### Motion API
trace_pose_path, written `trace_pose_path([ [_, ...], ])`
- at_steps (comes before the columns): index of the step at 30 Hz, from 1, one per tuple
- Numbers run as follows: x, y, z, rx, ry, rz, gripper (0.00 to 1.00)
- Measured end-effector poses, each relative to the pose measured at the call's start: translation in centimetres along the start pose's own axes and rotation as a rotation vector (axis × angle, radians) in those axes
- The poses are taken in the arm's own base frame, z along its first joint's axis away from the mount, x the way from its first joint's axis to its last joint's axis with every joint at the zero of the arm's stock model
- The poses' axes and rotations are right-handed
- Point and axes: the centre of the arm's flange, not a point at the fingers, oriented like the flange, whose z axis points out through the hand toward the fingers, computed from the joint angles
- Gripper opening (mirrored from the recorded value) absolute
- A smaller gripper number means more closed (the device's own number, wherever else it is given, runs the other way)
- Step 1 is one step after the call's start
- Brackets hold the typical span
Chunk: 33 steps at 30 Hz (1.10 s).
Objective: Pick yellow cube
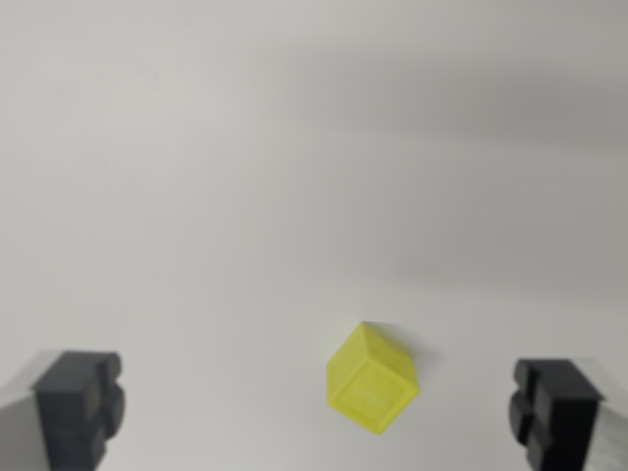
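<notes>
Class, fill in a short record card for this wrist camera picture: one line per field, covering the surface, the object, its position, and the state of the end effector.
surface: plain white table
object: yellow cube, one, resting on the table, turned corner-on to the camera
position: between the fingers, nearer the one on the wrist view's right
end effector: open, not touching the cube
task status: cube not yet grasped

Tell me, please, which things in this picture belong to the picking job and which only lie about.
Belong to the job:
- small yellow plastic cube, tilted on the surface
- black pincer, open, fingers either side of the cube

Only lying about:
- nothing; just the plain white table surface
</notes>
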Motion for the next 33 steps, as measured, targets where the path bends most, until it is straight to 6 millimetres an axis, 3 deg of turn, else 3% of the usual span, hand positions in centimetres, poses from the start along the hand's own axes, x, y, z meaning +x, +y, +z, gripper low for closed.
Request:
trace_pose_path([
  [7,-0.1,0.2,0.2,0.000,0.000,0.008,1.00],
  [33,-1.7,3.1,4.6,0.007,0.002,0.120,1.00],
])
